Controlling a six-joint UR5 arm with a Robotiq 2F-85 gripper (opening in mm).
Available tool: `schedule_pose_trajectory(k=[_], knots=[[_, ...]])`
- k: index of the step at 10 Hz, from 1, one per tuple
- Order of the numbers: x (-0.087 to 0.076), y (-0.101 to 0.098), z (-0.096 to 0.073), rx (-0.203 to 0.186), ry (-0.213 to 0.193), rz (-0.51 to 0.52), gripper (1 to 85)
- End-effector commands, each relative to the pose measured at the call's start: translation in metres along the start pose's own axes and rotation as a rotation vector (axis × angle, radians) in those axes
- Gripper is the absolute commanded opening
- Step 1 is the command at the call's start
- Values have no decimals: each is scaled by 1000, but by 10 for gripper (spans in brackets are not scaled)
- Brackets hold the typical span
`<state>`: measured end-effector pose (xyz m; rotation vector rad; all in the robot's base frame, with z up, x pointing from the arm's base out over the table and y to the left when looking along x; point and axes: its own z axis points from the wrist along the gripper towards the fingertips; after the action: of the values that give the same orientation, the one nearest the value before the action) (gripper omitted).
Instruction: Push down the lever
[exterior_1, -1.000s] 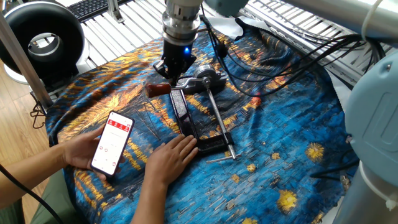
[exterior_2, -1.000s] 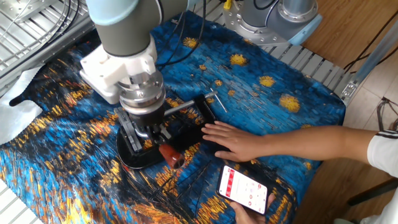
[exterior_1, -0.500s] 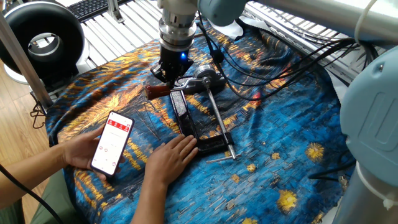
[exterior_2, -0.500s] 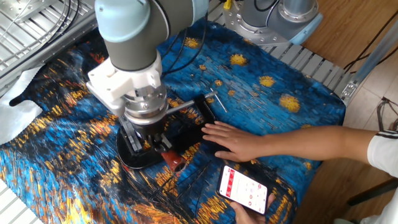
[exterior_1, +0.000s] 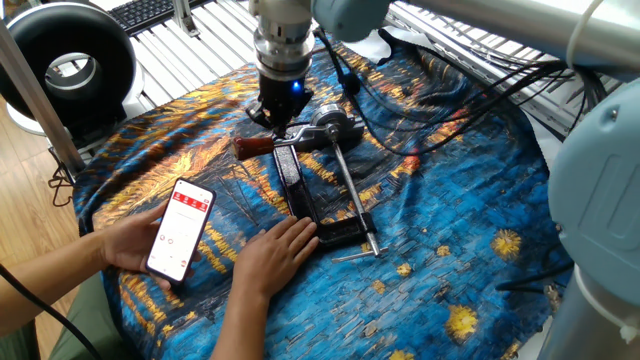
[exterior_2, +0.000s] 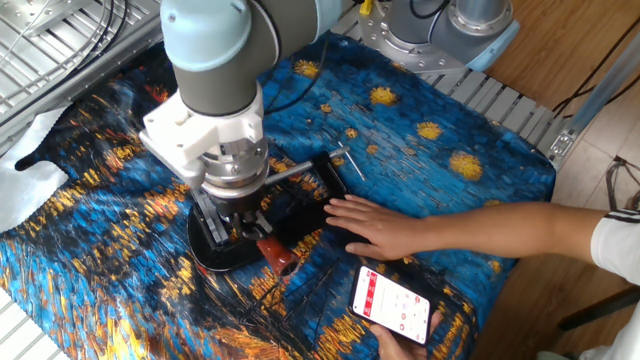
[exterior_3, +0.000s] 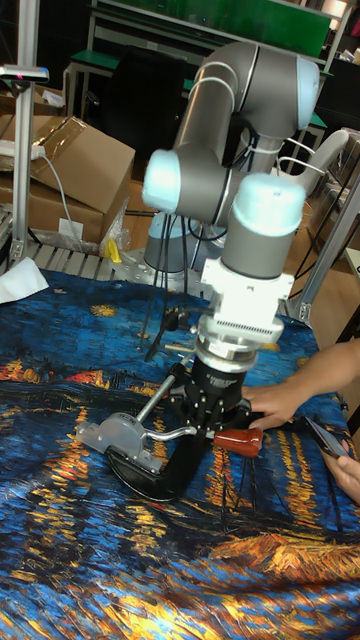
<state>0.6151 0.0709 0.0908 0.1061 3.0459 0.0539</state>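
Observation:
The lever (exterior_1: 256, 146) is a short metal arm with a reddish-brown knob (exterior_3: 240, 442), joined to the silvery head (exterior_1: 331, 124) of a black clamp (exterior_1: 292, 178) that lies on the patterned cloth. Its knob (exterior_2: 277, 253) points out sideways, low over the cloth. My gripper (exterior_1: 275, 118) hangs straight down over the lever's metal arm, between the knob and the head, and seems to touch it. In the tall fixed view my gripper (exterior_3: 214, 412) straddles the arm just left of the knob. The gripper's black body hides its fingertips.
A person's hand (exterior_1: 277, 254) presses on the far end of the clamp, and their other hand holds a phone (exterior_1: 180, 228). A thin silver rod (exterior_1: 351, 190) runs beside the black bar. A blue and orange cloth (exterior_1: 460, 210) covers the table, and cables (exterior_1: 420, 90) trail behind the arm.
My arm has shifted slightly and its wrist has turned a little above the lever. The knob sits about where it was, perhaps a touch lower. The person's hands have not moved.

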Motion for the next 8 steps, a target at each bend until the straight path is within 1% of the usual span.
schedule_pose_trajectory(k=[1,2,3,5,6,8], knots=[[6,11,-12,-29,17,30,10],[5,15,-6,-42,9,37,10],[5,19,1,-47,5,42,10],[6,20,7,-50,5,41,10],[8,20,10,-51,11,32,10],[13,19,17,-66,30,16,10]])
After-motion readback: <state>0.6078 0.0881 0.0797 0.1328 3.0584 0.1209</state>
